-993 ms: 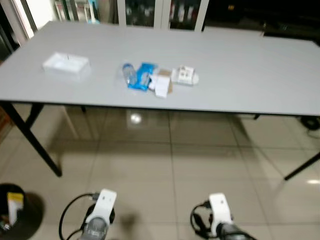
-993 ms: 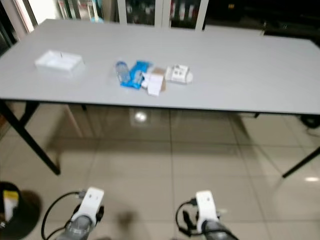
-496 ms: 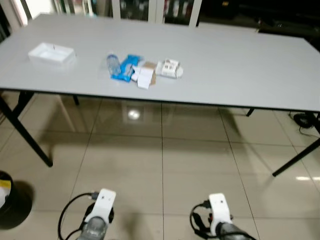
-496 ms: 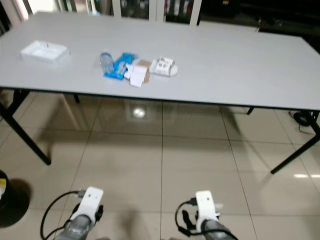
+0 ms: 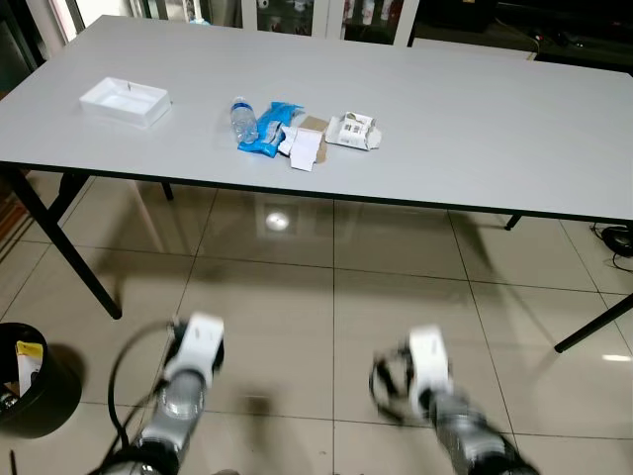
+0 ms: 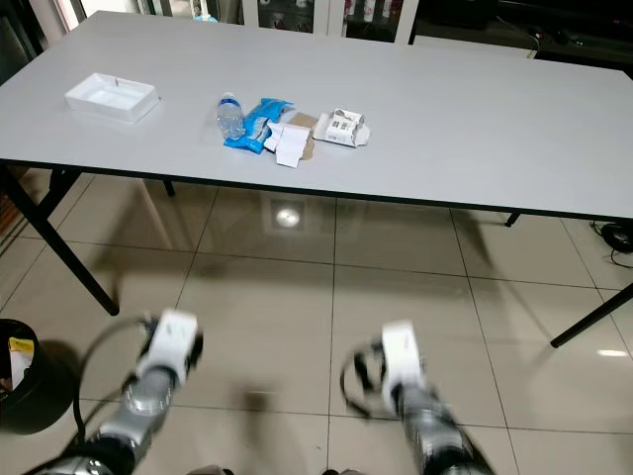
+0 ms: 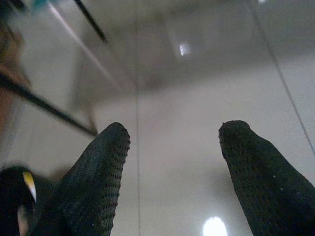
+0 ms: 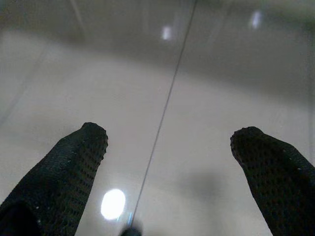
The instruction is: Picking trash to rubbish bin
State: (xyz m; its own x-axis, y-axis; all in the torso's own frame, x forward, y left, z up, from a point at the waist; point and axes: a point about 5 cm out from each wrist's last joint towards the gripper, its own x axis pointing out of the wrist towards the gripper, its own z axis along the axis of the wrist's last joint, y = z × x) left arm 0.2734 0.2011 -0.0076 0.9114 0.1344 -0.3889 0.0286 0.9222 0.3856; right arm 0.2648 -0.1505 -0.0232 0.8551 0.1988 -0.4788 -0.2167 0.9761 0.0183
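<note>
I see the trash on the grey table [image 5: 475, 129] ahead: a plastic bottle [image 5: 244, 121], a blue wrapper [image 5: 269, 129] touching it, a small carton [image 5: 354, 131] just beside. The black bin [image 5: 32, 384] stands on the floor at my far left. My left gripper [image 7: 170, 162] and right gripper [image 8: 167, 169] hang low over tiles, fingers apart, empty.
</note>
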